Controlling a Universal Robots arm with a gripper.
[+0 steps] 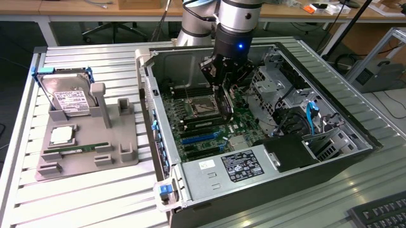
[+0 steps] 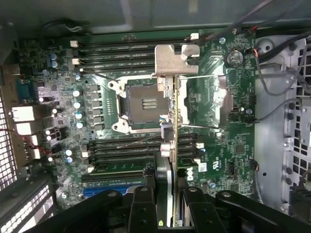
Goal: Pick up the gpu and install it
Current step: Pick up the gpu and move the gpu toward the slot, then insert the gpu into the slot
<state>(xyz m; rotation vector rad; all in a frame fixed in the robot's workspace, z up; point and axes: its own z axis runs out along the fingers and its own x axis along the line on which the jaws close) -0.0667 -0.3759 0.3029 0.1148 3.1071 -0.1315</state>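
A slatted metal table (image 1: 95,199) carries the open computer case (image 1: 317,175). My gripper (image 1: 222,85) is clamped on the gpu (image 1: 226,103), held edge-on over the motherboard (image 2: 214,107) beside the CPU socket (image 2: 143,104) (from the wrist, a thin line capped by its silvery bracket (image 2: 172,60)). The fingers (image 2: 143,204) hide its near end, and I can't tell if it touches the board.

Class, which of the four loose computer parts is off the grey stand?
The gpu, the thin card gripped edge-on by the gripper above the motherboard inside the case; the hard drive, processor chip and RAM stick sit on the stand.
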